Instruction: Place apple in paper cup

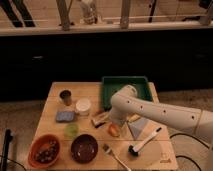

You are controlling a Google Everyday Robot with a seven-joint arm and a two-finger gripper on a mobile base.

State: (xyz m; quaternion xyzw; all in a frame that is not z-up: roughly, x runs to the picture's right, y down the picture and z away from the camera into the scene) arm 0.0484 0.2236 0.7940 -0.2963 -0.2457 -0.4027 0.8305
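The apple (114, 130) is a small orange fruit lying on the wooden table (55, 90), right of centre. My gripper (113, 123) is at the end of the white arm (160, 114), directly over the apple and touching or nearly touching its top; the arm hides part of it. The paper cup (83, 106) is short and white with a pale inside. It stands upright to the left of the apple, well over a hand's width away, with nothing in it.
A dark cup (65, 96) stands behind the paper cup, and a green tray (125, 86) lies at the back. A blue sponge (65, 116), small green cup (71, 131), orange bowl (44, 150), dark bowl (84, 148), fork (115, 156) and brush (145, 141) lie around.
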